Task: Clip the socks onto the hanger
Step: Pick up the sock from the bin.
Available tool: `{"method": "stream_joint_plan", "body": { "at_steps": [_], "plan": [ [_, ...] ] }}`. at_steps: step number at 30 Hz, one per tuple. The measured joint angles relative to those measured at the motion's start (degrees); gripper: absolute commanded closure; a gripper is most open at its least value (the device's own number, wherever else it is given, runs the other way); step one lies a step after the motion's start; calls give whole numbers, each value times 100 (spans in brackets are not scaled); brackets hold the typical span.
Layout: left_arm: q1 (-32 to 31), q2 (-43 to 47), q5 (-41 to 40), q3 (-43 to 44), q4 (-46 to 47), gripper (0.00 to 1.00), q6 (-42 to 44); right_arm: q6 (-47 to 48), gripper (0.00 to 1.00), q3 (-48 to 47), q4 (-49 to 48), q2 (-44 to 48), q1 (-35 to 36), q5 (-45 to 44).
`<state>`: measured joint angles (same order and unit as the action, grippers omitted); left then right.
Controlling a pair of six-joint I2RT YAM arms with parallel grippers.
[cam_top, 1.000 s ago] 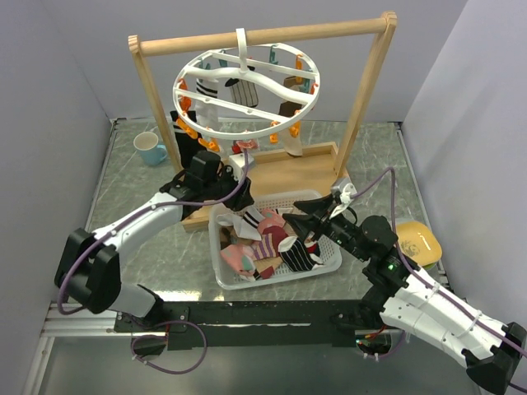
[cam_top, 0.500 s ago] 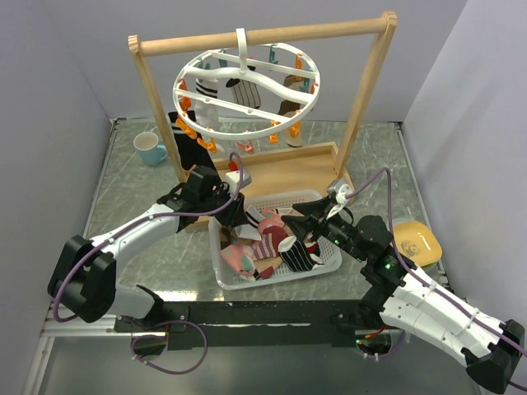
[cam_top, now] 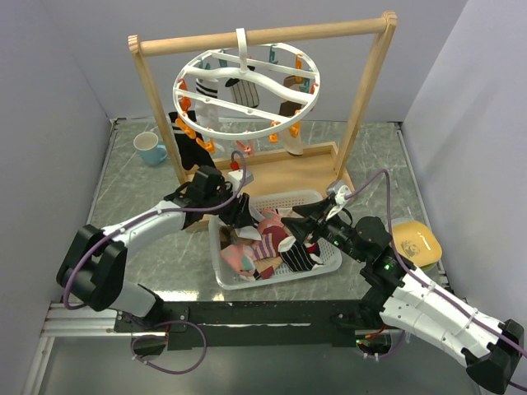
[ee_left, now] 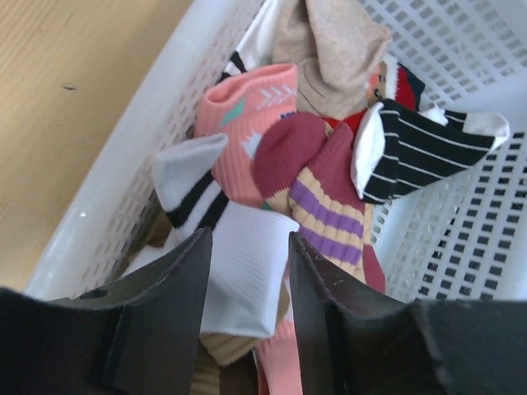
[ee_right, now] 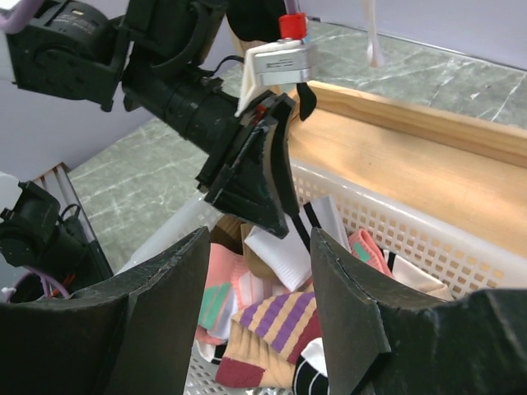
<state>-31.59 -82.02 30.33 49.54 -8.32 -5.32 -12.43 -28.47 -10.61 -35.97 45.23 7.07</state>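
Socks: a loose pile of soft ribbed knits in the basket just ahead of my arm bases. I see pink, maroon with purple and tan stripes, black with thin white lines, white with black bands, and beige.
Basket: stiff white plastic, rectangular, with perforated mesh walls and floor.
Right gripper: jaws apart with nothing between them, hovering over the right side of the basket and facing my left arm.
Left gripper: fingers spread and empty, poised just above a folded white sock at the left end of the basket.
What changed: a second ago my left arm was raised toward the low edge of the hanger. It has since swung down into the basket, while the right arm has barely moved.
Meaning: I judge one clipping is finished and the next pick is starting, most likely the white sock.
Wooden frame: pale, smooth timber with a round crossbar. Its flat base board lies right behind the basket.
Hanger: hooked on that crossbar and tilted. It is a glossy white ring with wavy crossbars and small orange and teal pegs.
Hung socks: a few socks, striped and dark, already dangle from the pegs.
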Motion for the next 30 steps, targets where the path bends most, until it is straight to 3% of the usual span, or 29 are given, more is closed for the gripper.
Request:
{"method": "stream_joint_plan", "body": {
  "at_steps": [7,14,30],
  "plan": [
    [-28,-341,-155,219,24,55,-151,-35,40,68,-7,22,0,4],
    [-37,-319,-393,459,-94,45,-127,-59,40,85,-9,22,0,11],
    [-140,-136,-824,306,-310,44,74,-59,39,87,-9,59,0,46]
  ]
}}
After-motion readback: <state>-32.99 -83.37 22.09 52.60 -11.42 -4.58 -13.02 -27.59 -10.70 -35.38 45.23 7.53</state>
